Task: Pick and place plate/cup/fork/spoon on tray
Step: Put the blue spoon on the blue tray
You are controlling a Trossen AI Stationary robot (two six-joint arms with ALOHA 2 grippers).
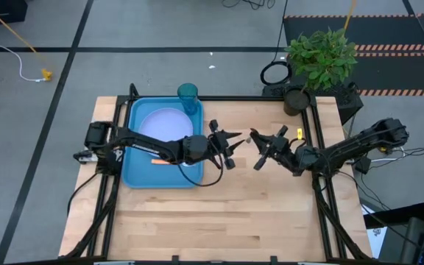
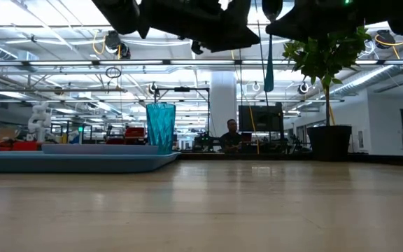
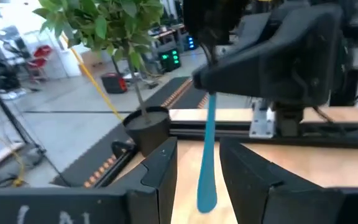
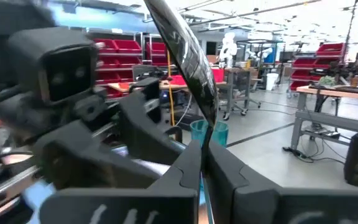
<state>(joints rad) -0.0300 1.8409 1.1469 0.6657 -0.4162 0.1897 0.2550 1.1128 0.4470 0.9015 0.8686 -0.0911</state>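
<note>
The blue tray (image 1: pixel 132 173) lies on the table's left half with the pale plate (image 1: pixel 164 124) on it. The orange-handled fork (image 1: pixel 157 161) lies on the tray by the plate's near edge. The teal cup (image 1: pixel 188 96) stands upright at the tray's far right corner. My right gripper (image 1: pixel 256 149) is shut on the spoon above the table's middle. The spoon's light-blue handle (image 3: pixel 209 149) hangs down. My left gripper (image 1: pixel 233 149) faces it, open, one finger on either side of the handle's lower end without plainly touching it. My right gripper pinches the spoon between its two fingers where the dark metal bowl (image 4: pixel 188 56) meets the handle (image 4: pixel 202 144). The fingers lie level, coming from the table's right, across the spoon. The spoon stands upright, bowl up, and its handle (image 2: pixel 268 66) hangs clear above the table.
A potted green plant (image 1: pixel 319 59) stands at the table's far right corner. Bare wooden table (image 1: pixel 227 221) stretches across the near half. Dark frame rails run along the table's left and right sides. A person shows far off in the room in the low view (image 2: pixel 231 134).
</note>
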